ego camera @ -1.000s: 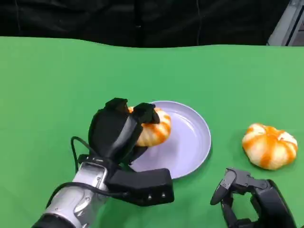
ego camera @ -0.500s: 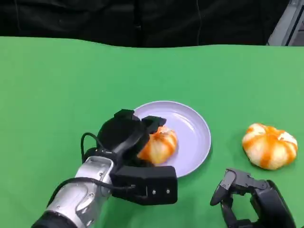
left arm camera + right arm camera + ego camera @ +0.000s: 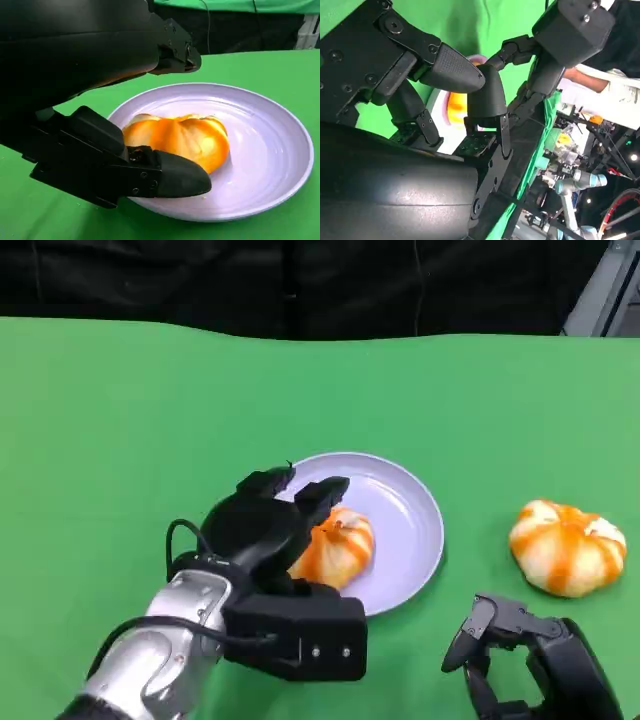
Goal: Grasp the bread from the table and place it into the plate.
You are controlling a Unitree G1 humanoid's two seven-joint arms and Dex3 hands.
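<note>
Green table (image 3: 110,430), spanning the head view up to a dark backdrop along the far edge. Lavender plate (image 3: 410,530) set near the table's middle, resting flat. Left hand (image 3: 265,525) at the near-left rim of the plate, silver forearm trailing toward the lower left; fingers (image 3: 322,492) parted and lifted above the bread, one tip lying low beside it in the left wrist view (image 3: 175,177), clear contact not discernible, nothing gripped. Bread (image 3: 338,545), orange-and-white, pumpkin-shaped, sitting on the plate's near-left portion, partly hidden behind the left hand in the head view; seen in the left wrist view (image 3: 182,140) resting directly on the plate surface (image 3: 270,150), well inside the rim. Second bread (image 3: 567,547), same colouring, lying on the table to the right of the plate, apart from it. Right hand (image 3: 520,655) low at the near-right corner, just in front of the second bread and not touching it; fingers curled inward around nothing, seen close up in the right wrist view (image 3: 470,85). Person's sleeve (image 3: 605,95) visible beside the table in the right wrist view.
</note>
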